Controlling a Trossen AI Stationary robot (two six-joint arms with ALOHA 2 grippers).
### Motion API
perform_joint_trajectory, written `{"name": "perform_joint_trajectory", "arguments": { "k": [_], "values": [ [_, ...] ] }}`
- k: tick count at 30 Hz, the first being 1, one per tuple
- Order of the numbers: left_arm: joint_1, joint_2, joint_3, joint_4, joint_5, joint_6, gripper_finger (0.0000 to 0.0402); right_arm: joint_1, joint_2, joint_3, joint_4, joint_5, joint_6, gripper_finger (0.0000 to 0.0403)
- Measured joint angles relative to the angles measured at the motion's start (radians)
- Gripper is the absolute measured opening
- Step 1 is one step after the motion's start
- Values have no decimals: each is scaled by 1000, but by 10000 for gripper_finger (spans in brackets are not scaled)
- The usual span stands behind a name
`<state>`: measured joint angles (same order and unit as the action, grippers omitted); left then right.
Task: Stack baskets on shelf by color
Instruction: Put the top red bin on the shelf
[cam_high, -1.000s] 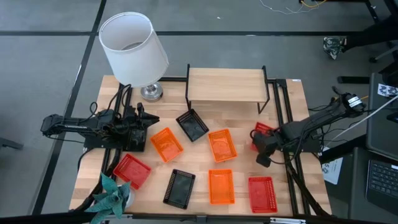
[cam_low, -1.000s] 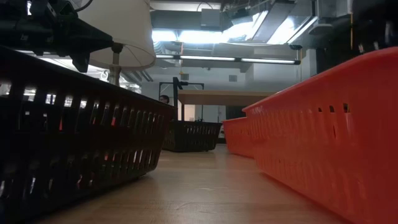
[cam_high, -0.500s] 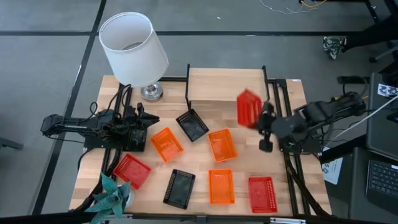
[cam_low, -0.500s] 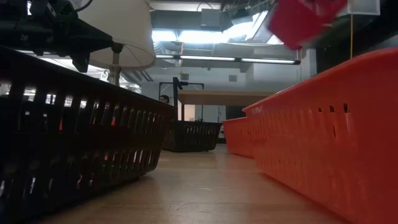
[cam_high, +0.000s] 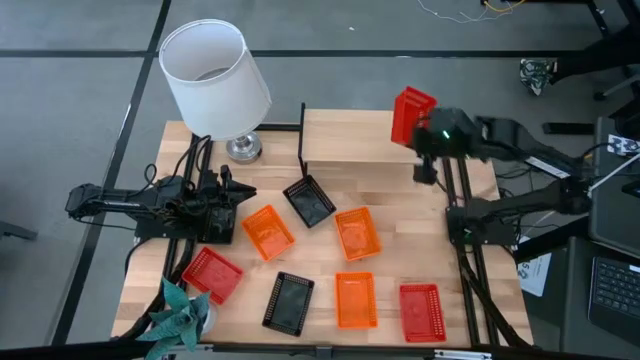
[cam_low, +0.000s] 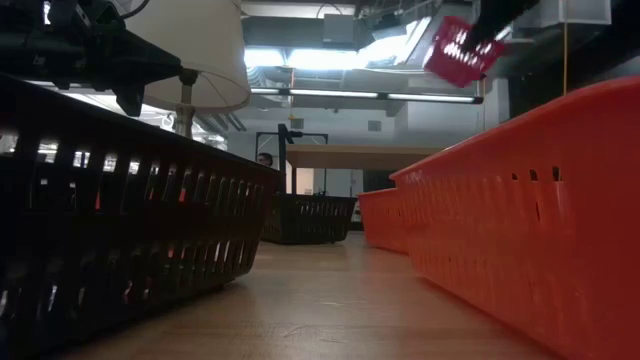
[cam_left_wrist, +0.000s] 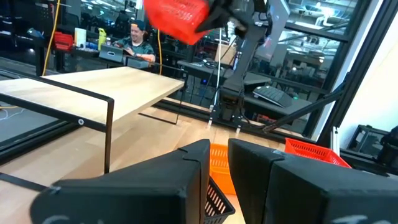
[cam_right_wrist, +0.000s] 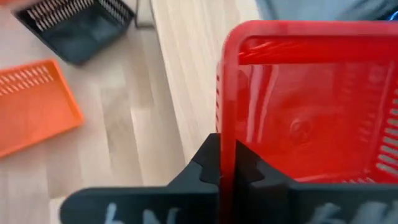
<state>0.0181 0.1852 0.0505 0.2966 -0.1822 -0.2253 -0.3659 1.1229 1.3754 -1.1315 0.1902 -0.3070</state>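
My right gripper (cam_high: 422, 135) is shut on a red basket (cam_high: 412, 113), held high over the right end of the light-wood shelf (cam_high: 355, 138). The same basket shows tilted in the low view (cam_low: 458, 52). More baskets lie flat on the table: black (cam_high: 309, 201), orange (cam_high: 267, 231), orange (cam_high: 357, 234), red (cam_high: 211, 274), black (cam_high: 288, 301), orange (cam_high: 355, 299), red (cam_high: 421, 311). My left gripper (cam_high: 240, 194) rests at the table's left side, its fingers (cam_left_wrist: 219, 168) nearly together with nothing between them. My right gripper pinches one side wall of the red basket at its rim (cam_right_wrist: 227, 146), one finger inside the basket and one outside. The fingers slant down from the table's right side. The basket is lifted clear and tilted steeply above the shelf.
A lamp with a white shade (cam_high: 213, 80) stands at the far left corner beside the shelf. A teal paper plant (cam_high: 180, 315) sits at the near left corner. The shelf's black wire frame (cam_high: 302, 140) rises at both ends. Bare wood shows between the baskets.
My right gripper has risen from the table's right side and swung toward the far edge, rolling as it went. It has carried the red basket clear of the table. The basket now hangs tilted over the shelf's right end.
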Motion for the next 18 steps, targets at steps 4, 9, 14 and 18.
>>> {"name": "perform_joint_trajectory", "arguments": {
  "k": [4, 9, 14, 18],
  "values": [
    [0, 0, 0, -4, 0, 0, 50, -139, 70, -1, -14, -114, -76, 0],
    [0, 0, 0, -4, 0, 0, 50, -203, 135, -4, -16, -142, -143, 0],
    [0, 0, 0, -5, 0, 0, 50, -214, 168, -60, -18, -193, -176, 0],
    [0, 0, 0, -6, 0, 0, 50, -215, 172, -157, 42, -157, -184, 0]
  ]
}}
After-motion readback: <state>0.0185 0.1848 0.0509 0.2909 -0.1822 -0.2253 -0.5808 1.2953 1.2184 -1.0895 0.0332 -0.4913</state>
